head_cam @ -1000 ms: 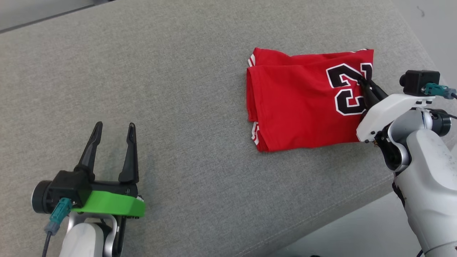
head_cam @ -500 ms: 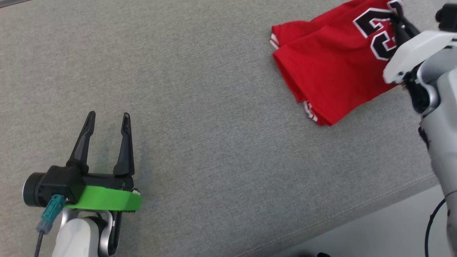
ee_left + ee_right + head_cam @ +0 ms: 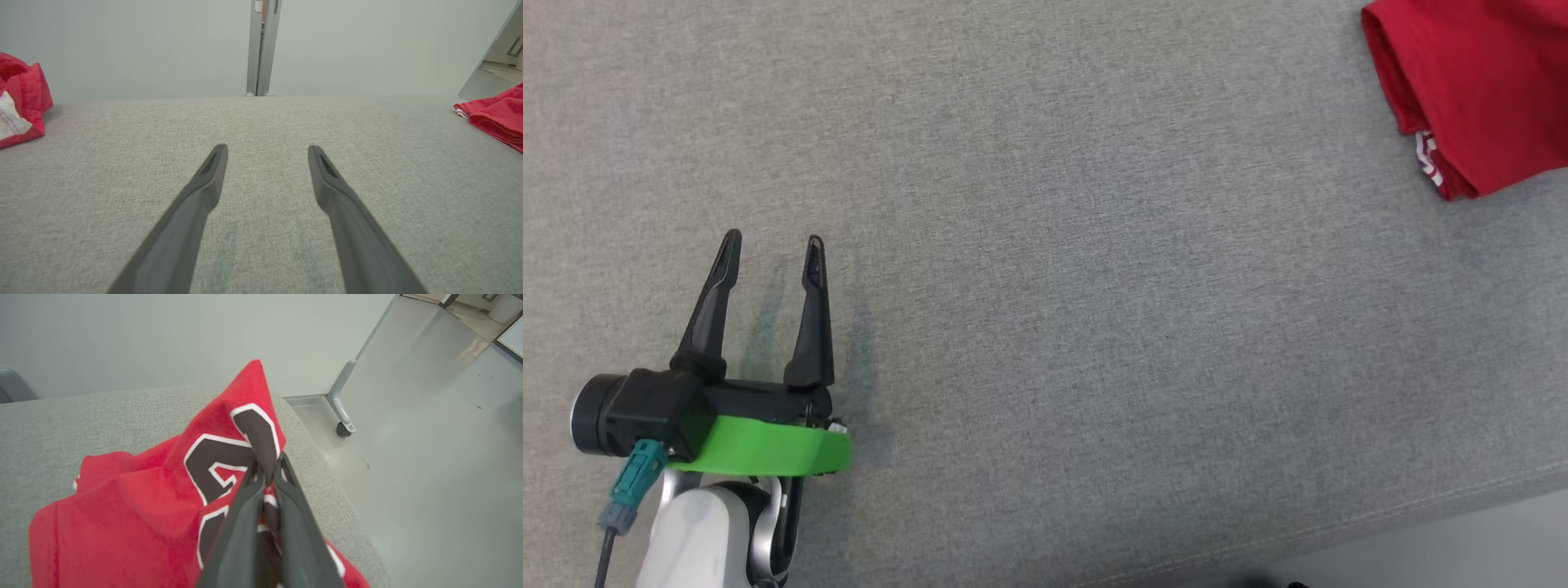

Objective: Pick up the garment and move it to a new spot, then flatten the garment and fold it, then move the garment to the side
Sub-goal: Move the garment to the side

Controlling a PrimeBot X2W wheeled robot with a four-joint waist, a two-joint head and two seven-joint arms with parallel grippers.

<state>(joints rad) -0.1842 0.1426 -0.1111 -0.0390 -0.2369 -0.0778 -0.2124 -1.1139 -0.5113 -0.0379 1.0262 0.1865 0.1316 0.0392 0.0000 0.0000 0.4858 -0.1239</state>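
Note:
The garment (image 3: pixel 1470 90) is a folded red jersey with black, white-edged numbers, lying at the head view's upper right corner on the grey cushion. In the right wrist view my right gripper (image 3: pixel 267 467) is shut on the garment (image 3: pixel 135 506), pinching a fold of the numbered cloth and lifting it into a peak near the cushion's right edge. My left gripper (image 3: pixel 768 249) stands open at the lower left of the head view, just above the bare fabric with nothing between its fingers. The left wrist view shows the left gripper (image 3: pixel 267 153) open and the garment (image 3: pixel 496 116) at far right.
The grey upholstered surface (image 3: pixel 1045 286) has its front edge (image 3: pixel 1339 531) running across the lower right. Another red and white cloth (image 3: pixel 20 106) lies at the far left of the left wrist view. Beyond the cushion's right edge is bare floor with a wheeled metal leg (image 3: pixel 341 398).
The right arm has moved with the garment toward the upper right and the arm left the picture. The left gripper stays open but has moved a little over the cushion.

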